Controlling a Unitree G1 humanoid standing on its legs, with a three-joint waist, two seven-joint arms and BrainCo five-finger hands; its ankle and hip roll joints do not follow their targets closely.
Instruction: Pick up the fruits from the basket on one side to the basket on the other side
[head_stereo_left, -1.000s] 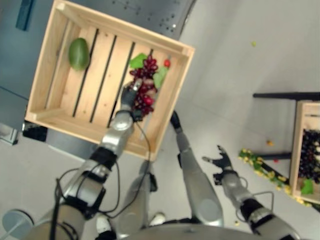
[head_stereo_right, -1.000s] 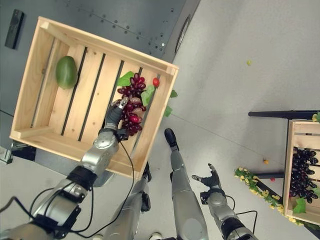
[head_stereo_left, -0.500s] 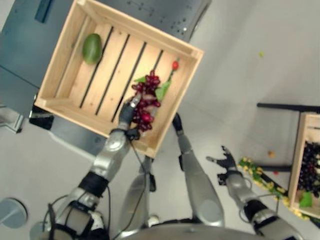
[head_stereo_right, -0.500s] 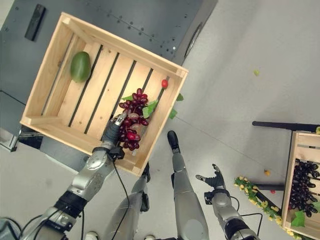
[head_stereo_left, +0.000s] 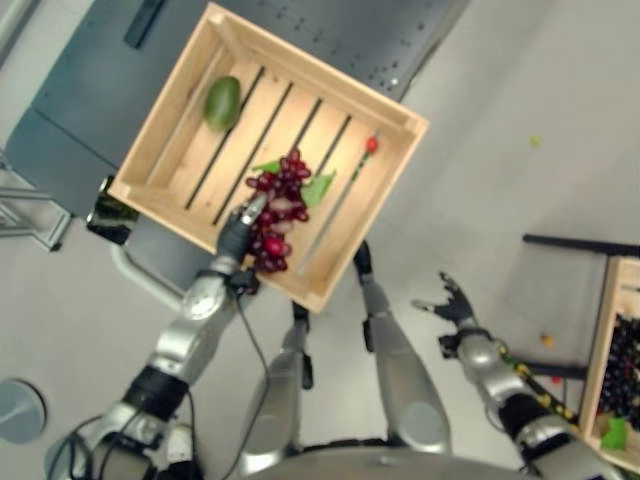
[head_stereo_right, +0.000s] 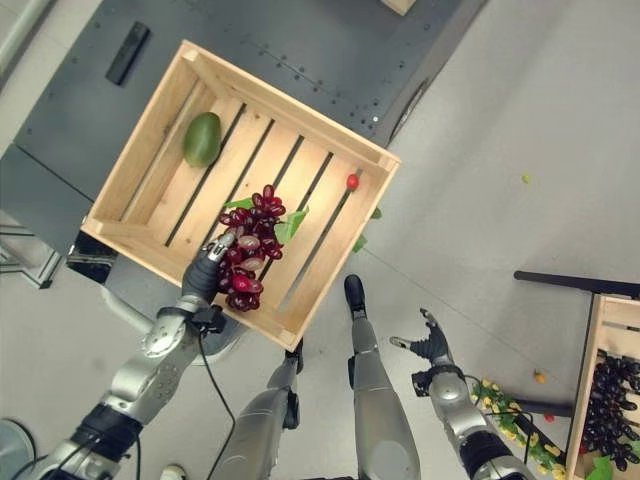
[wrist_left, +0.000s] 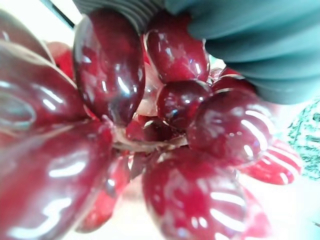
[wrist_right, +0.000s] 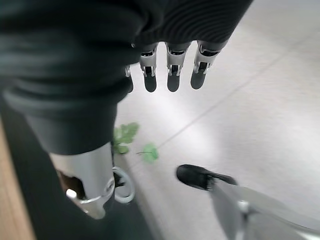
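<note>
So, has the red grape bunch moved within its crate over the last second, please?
Yes. The red grape bunch is now farther from the small red fruit, nearer the crate's near rim.

dark metal table (head_stereo_right: 330, 60), remote (head_stereo_right: 128, 53), yellow flowers (head_stereo_right: 515, 443) on floor.

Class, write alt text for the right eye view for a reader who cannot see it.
The robot's left hand grips a bunch of red grapes inside a slatted wooden crate. A green mango lies at the crate's far corner and a small red fruit near its right wall. The right hand hangs open over the floor; another crate of dark grapes sits at right.
</note>
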